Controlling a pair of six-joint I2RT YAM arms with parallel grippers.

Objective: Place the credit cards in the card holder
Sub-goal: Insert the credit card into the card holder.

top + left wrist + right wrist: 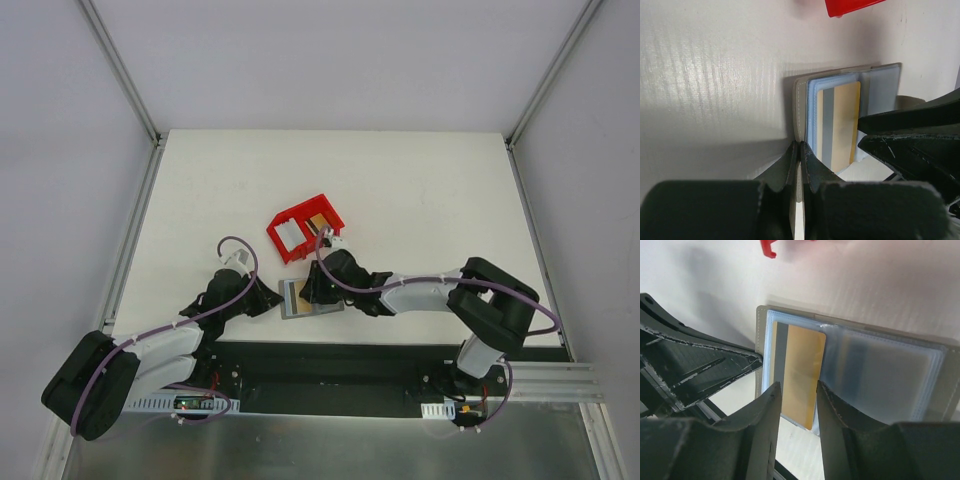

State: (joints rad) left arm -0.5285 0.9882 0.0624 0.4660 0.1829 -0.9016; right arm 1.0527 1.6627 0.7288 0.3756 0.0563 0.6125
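Note:
The grey card holder (312, 303) lies open near the table's front edge, its clear sleeves (880, 370) facing up. A gold credit card with a grey stripe (800, 370) sits in the left sleeve, its near end lying within the holder's edge. In the left wrist view the same gold card (840, 125) shows on the card holder (880, 82). My left gripper (801, 148) is shut on the holder's beige cover edge. Just above the card's near end, my right gripper (797, 387) stands open, holding nothing. A white card (291, 235) and a tan card (320, 220) lie in the red bin.
The red bin (296, 209) stands just behind the holder, close to the right wrist. Both grippers crowd the holder, with the left gripper's fingers (705, 370) beside the right one. The table's front edge runs just in front of the holder.

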